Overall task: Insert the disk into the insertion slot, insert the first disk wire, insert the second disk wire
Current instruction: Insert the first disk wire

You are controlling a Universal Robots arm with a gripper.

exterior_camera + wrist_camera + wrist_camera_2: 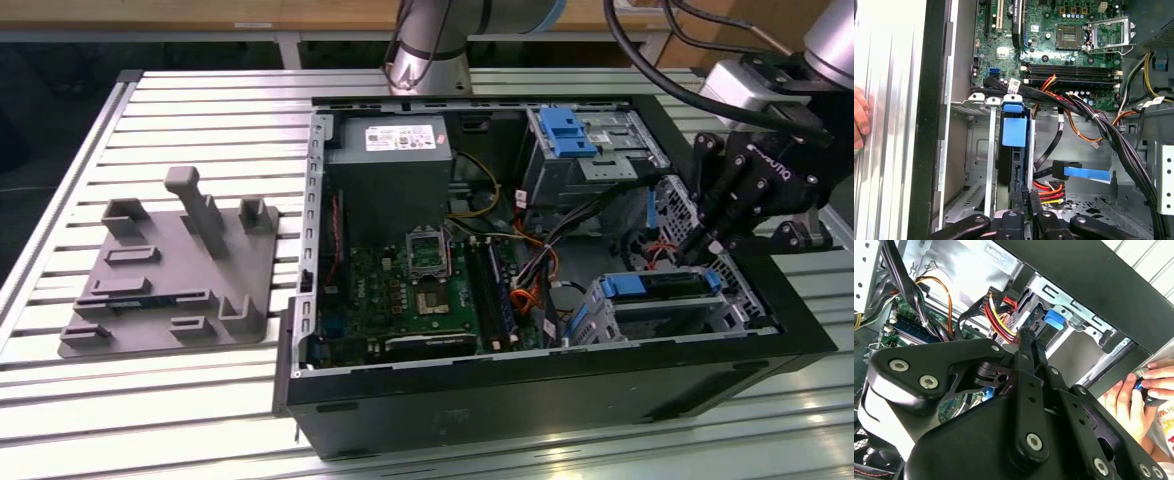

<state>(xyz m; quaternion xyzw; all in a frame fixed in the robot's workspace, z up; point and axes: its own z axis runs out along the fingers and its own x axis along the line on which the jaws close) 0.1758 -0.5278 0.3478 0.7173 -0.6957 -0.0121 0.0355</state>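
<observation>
- The disk (663, 285) sits in the insertion slot (674, 320), the low perforated cage in the open computer case (534, 385), toward the exterior view's right.
- In both wrist views we see the disk's blue carrier (1015, 132) (1054, 319) framed by the cage's silver metal (979, 150) (1079, 307).
- The gripper (694, 250) reaches down into the case just beside the cage.
- Its fingers (1017, 200) are drawn close together with only a slit between them, and most likely something thin is gripped there.
- Their tips (1024, 335) point at the end of the disk.
- A blue-ended flat cable (1086, 173) lies loose on the case floor, apart from the disk.
- A red, yellow and black wire bundle (1049, 192) (999, 315) runs just beside the fingers.
- A person's hand (1134, 395) rests outside the case wall.
- A grey fixture plate (160, 290) lies on the slatted counter (200, 400), well apart from the case.
</observation>
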